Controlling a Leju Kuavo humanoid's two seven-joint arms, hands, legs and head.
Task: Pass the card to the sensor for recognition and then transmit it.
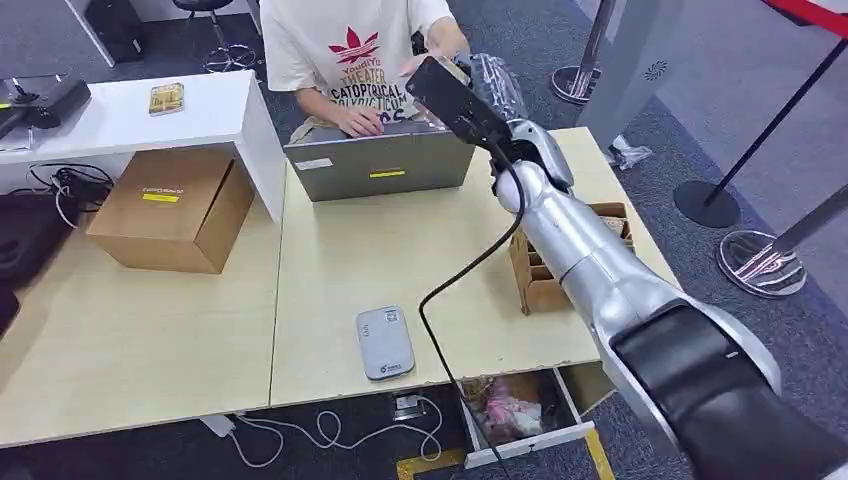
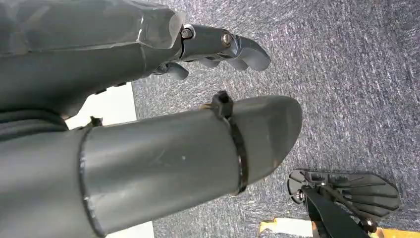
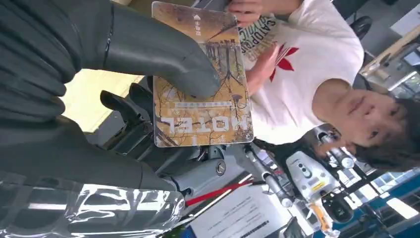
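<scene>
A person [image 1: 345, 45] in a white printed shirt sits at the far side of the worktop [image 1: 330, 262] behind an open grey laptop [image 1: 380, 160]. A cardboard box [image 1: 172, 208] stands to the left, and the grey sensor [image 1: 385, 342] lies flat near the front edge. The right hand [image 1: 470, 85] is raised over the laptop toward the person, thumb pressing the card [image 3: 200, 79] against its fingers (yellow-brown, printed with bare trees and "HOTEL"). The left hand [image 2: 218, 49] hangs over carpet, fingers loosely curled, holding nothing.
</scene>
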